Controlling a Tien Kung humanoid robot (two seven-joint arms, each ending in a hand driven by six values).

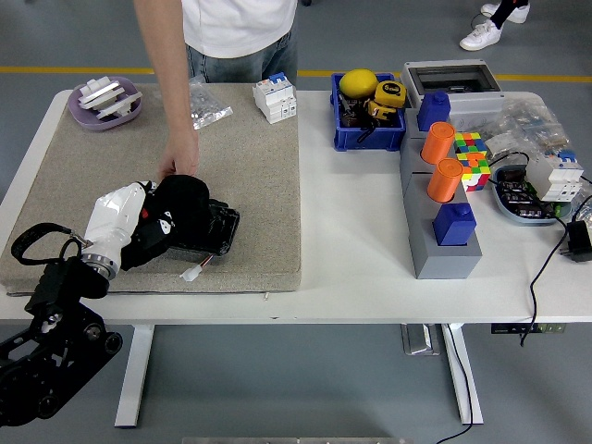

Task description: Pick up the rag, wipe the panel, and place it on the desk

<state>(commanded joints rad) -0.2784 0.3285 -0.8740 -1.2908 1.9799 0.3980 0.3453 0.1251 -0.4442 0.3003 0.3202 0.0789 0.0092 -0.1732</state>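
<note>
A black, bunched cloth rag [185,199] is pressed onto the flat black glossy panel [215,229], which lies on the beige felt mat [250,166] covering the white table's [351,259] left half. The rag is gripped under the robot's left hand [171,217]. The panel's far edge is touched by a person's hand [178,159].

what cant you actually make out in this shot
Head view only:
- Rag: black at the end of the white robot hand; rag and fingers cannot be told apart.
- Panel: mostly covered by that hand; only its right end shows.
- Person's hand: fingertips hidden behind the robot hand, so contact with the panel is unclear.
- Right arm: outside the picture.
- Person: cut off by the top edge.
</note>
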